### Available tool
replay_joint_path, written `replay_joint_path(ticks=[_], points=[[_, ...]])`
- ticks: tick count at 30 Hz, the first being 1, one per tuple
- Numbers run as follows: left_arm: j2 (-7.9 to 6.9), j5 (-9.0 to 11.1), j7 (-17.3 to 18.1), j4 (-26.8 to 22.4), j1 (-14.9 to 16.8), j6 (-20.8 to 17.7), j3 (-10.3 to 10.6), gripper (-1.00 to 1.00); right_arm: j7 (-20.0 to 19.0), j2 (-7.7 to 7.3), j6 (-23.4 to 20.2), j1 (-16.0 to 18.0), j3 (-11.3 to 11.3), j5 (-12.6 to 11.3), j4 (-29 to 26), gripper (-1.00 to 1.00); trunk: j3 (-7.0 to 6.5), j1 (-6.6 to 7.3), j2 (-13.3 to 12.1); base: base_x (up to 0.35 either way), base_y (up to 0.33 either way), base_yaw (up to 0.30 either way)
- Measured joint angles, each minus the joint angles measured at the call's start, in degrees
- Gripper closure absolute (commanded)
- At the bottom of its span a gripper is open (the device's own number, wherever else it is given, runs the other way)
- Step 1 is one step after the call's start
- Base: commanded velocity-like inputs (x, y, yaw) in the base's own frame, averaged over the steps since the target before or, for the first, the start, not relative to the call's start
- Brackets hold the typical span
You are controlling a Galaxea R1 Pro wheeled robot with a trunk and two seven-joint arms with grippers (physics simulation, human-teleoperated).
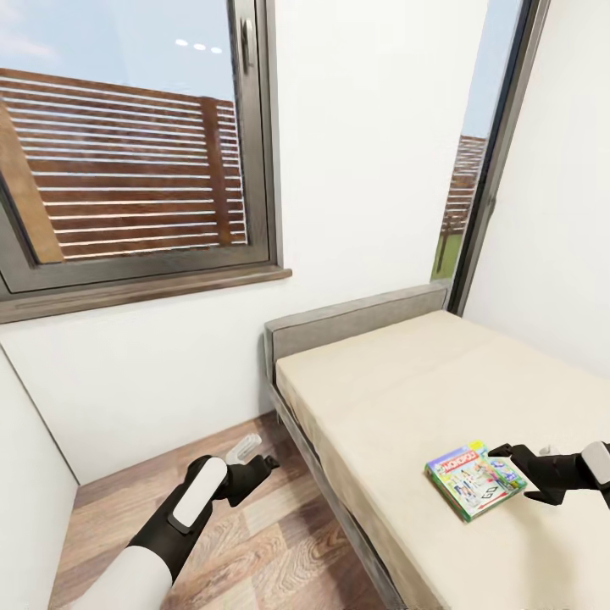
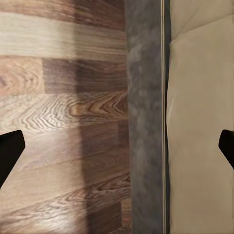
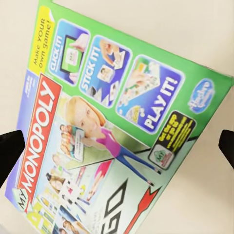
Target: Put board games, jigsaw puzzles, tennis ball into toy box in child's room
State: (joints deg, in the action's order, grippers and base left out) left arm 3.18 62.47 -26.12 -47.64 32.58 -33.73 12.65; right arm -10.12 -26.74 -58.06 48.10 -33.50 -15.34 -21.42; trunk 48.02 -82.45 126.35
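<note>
One board game [image 1: 474, 479], a flat green and white box with a red MONOPOLY band, lies flat on the bed's beige mattress [image 1: 398, 390] toward the front, nearer its left side. My right gripper [image 1: 513, 473] hovers at the box's right edge, open. In the right wrist view the board game [image 3: 117, 131] lies below and between the wide-spread fingertips [image 3: 10, 153], untouched. My left gripper [image 1: 258, 463] hangs open over the wood floor left of the bed. In the left wrist view, that gripper [image 2: 117, 148] straddles the bed's grey frame [image 2: 145, 122].
The bed's grey headboard [image 1: 356, 320] stands against the white wall to the right of a large window [image 1: 127, 144]. A tall narrow window [image 1: 474, 186] is in the far corner. Wood-plank floor [image 1: 254, 542] runs along the bed's left side. A white wall [image 1: 25, 474] closes in at left.
</note>
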Motion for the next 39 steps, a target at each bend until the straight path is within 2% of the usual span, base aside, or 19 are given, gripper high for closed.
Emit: replay_joint_path(ticks=[30,39], points=[[0.00,0.0,0.0,0.0,0.0,0.1,0.0,-1.00,-0.1,0.30,0.0,0.0,0.0,0.0,-0.1,-1.00,0.18,-0.23,0.4,0.000,0.000,0.001],[-0.01,0.0,0.1,0.0,0.0,0.1,0.0,-1.00,-0.1,0.35,0.0,0.0,0.0,0.0,-0.2,-1.00,0.18,-0.23,0.4,0.000,0.000,0.140]])
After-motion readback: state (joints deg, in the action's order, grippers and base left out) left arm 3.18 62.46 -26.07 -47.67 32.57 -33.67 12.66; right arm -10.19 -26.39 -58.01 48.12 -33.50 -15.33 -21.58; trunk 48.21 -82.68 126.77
